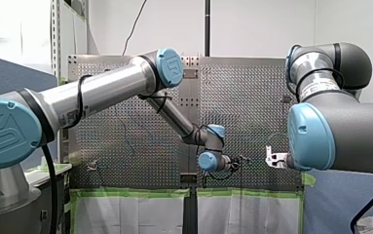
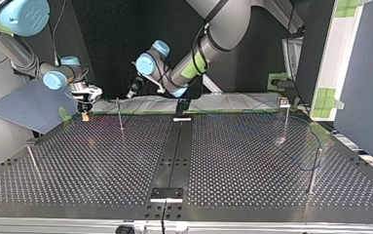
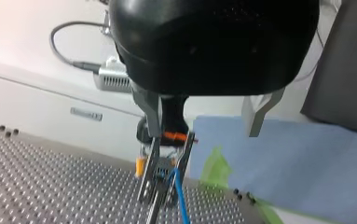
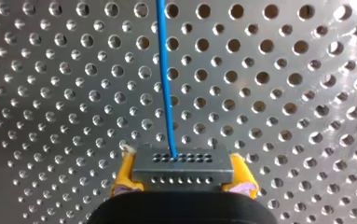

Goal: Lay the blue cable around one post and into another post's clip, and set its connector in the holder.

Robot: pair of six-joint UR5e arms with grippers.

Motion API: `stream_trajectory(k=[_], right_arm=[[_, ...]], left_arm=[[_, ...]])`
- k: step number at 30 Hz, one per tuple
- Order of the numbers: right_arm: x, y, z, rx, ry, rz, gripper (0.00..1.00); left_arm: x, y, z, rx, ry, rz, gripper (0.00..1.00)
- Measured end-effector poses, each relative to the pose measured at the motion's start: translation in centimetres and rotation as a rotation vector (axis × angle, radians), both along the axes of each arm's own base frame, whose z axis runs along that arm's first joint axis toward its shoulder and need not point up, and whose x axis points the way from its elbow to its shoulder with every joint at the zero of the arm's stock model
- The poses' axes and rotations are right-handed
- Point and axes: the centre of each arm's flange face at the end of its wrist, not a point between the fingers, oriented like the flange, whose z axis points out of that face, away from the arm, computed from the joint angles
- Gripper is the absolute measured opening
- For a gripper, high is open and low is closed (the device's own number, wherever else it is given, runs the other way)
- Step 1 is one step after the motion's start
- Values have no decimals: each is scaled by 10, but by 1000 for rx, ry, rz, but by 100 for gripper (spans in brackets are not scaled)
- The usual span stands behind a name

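Where the perforated bench [image 2: 223, 165] ends at the top view's far left corner (green tape [image 1: 135, 192] on that edge, blue sheet [image 2: 28, 105] beyond), right fingers [image 4: 122, 177] clamp the connector [image 4: 183, 170], cable [image 4: 164, 70] running off across the holes. Left fingers [image 3: 149, 109] spread apart, near them. Four thin posts [image 2: 313, 170] stand toward the edges, well apart.

The cable [image 4: 166, 70] is bright blue. The connector [image 4: 183, 169] is dark grey with two rows of small dots, and the yellow pads [image 4: 122, 175] of the right gripper [image 4: 181, 173] sit at its 3 and 9 o'clock. The surface [image 4: 283, 93] is silver with an even grid of holes. The tape [image 1: 135, 192] is green, and the arms' joint caps [image 1: 169, 67] are light blue.
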Motion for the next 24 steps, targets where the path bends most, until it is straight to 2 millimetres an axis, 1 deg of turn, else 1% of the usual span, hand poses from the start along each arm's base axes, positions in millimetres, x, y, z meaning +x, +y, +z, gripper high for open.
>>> stream_trajectory(k=[4, 9, 16, 24], right_arm=[[3, 1, 0, -1, -1, 7, 0], [4, 1, 0, -1, -2, 11, 0], [6, 1, 0, -1, -5, 17, 0], [7, 1, 1, -1, -11, 20, 0]], left_arm=[[-9, -9, 1, 3, -7, -32, 85], [-17, -18, 6, 19, -36, -31, 85], [-27, -37, 19, 21, -81, -12, 85], [-33, -43, 24, 14, -88, 37, 85]])
